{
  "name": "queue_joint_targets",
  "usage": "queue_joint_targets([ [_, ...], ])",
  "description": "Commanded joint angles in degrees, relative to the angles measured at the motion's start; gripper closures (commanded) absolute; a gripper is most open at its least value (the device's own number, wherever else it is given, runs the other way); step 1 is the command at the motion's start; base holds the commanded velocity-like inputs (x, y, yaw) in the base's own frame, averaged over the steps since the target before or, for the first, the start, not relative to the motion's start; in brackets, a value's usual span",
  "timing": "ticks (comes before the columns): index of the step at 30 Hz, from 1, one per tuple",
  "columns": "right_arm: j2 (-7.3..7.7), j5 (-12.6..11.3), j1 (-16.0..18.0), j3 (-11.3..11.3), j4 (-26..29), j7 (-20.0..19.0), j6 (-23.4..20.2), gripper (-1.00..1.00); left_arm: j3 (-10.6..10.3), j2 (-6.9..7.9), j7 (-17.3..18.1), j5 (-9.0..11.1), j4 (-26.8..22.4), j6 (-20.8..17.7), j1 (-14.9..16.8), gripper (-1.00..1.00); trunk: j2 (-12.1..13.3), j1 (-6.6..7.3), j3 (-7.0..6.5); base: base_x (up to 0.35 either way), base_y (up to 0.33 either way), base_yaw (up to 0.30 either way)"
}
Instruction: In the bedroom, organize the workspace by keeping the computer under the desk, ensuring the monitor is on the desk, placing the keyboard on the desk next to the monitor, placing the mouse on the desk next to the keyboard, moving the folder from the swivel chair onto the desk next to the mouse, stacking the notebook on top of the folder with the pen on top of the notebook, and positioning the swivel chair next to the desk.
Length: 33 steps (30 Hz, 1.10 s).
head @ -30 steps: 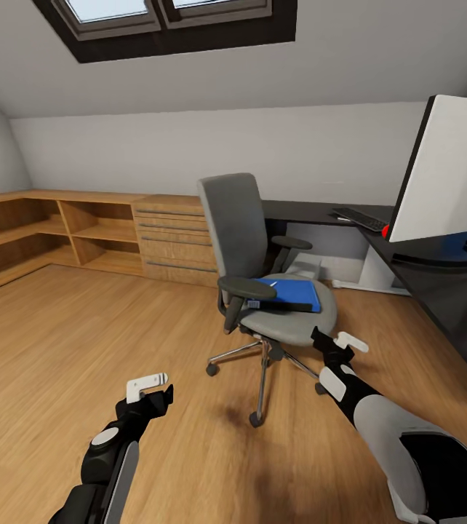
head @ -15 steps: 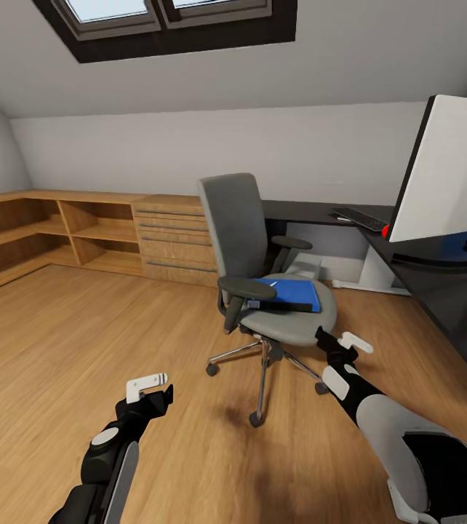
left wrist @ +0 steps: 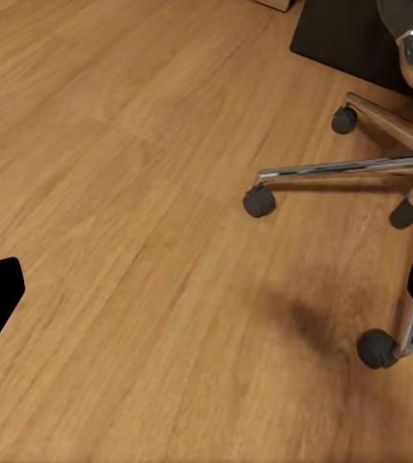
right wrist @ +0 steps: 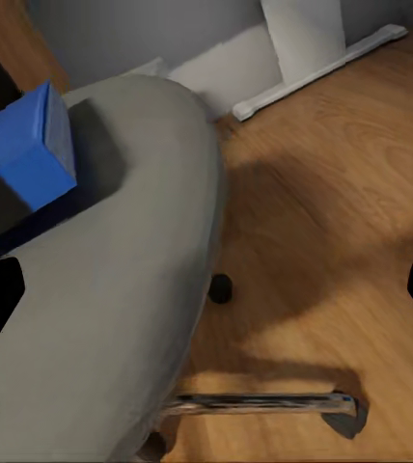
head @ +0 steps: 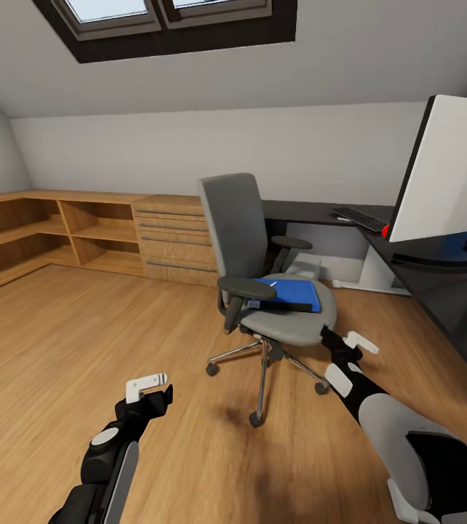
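beside the black desk (head: 437,284), under the skylight, my right gripper (head: 348,342) hangs just off the front edge of the swivel chair (head: 262,247), jaws spread wide and empty, lined up to reach the blue folder (head: 292,291) that lies flat on the grey seat with a dark spine (head: 292,306) along its near edge. my left gripper (head: 150,386) waits low over the wood floor (head: 59,342), jaws also apart, holding nothing, well clear of the chair's chrome base (left wrist: 361,174). the monitor (head: 452,175) and keyboard (head: 361,217) already sit on the desk.
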<state>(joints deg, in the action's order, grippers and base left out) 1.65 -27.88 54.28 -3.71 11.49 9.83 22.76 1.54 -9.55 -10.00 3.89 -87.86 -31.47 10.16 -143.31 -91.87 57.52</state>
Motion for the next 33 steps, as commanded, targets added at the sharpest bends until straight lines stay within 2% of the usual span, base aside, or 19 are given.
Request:
queue_joint_targets([
  [1, 0.09, 0.12, 0.02, -2.12, 0.0, 0.64, -0.02, -1.0, 0.03, -0.03, -0.33, 0.42, -0.05, -0.26, 0.03, -1.0, -0.02, 0.01, 0.06, 0.0, 0.0, 0.0],
  [5, 0.37, 0.05, 0.02, -6.83, 0.1, 1.78, -0.3, -1.0, 0.04, -0.03, -0.28, 0.42, -0.04, -0.26, 0.03, -1.0, -0.02, 0.01, 0.06, 0.006, 0.0, 0.0],
  [7, 0.69, 0.03, 0.03, -8.03, 0.15, 1.84, -0.33, -1.0, 0.04, -0.03, -0.23, 0.42, -0.03, -0.26, 0.03, -1.0, -0.02, 0.01, 0.06, 0.085, 0.0, 0.0],
  [12, 1.73, -0.01, 0.03, -9.2, 0.2, 1.6, -0.35, -1.0, 0.01, -0.03, -0.2, 0.42, -0.03, -0.26, 0.03, -1.0, -0.02, 0.01, 0.06, 0.218, 0.0, 0.0],
  [15, 1.86, -0.06, 0.03, -9.62, 0.2, 1.6, -0.35, -1.0, 0.0, -0.03, -0.19, 0.42, -0.03, -0.26, 0.03, -1.0, -0.02, 0.01, 0.06, 0.144, 0.0, 0.0],
  [18, 1.92, -0.48, 0.0, -11.45, 0.2, 1.6, -0.35, -1.0, -0.03, -0.03, -0.19, 0.42, -0.03, -0.26, 0.03, -1.0, -0.02, 0.01, 0.06, 0.059, 0.0, 0.0],
  [21, 1.94, -1.91, 0.01, -15.08, 0.2, 1.57, -0.39, -1.0, -0.01, -0.03, -0.17, 0.42, -0.03, -0.26, 0.03, -1.0, -0.02, 0.01, 0.06, 0.041, 0.0, 0.0],
  [22, 2.0, -3.43, 0.02, -18.01, 0.19, 1.55, -0.42, -1.0, -0.03, -0.03, -0.08, 0.42, -0.03, -0.26, 0.03, -1.0, -0.02, 0.01, 0.06, 0.206, 0.0, 0.0],
  [26, 2.04, -6.29, 0.02, -21.86, 0.2, 1.52, -0.43, -1.0, -0.04, -0.03, -0.12, 0.49, -0.03, -0.26, 0.03, -1.0, -0.02, 0.01, 0.06, 0.194, 0.0, 0.0],
  [33, 2.29, -6.96, 0.03, -22.74, 0.27, 1.48, -1.81, -1.0, -0.05, -0.03, 0.02, 0.5, -0.02, -0.26, 0.03, -1.0, -0.02, 0.01, 0.06, 0.19, 0.0, 0.0],
])
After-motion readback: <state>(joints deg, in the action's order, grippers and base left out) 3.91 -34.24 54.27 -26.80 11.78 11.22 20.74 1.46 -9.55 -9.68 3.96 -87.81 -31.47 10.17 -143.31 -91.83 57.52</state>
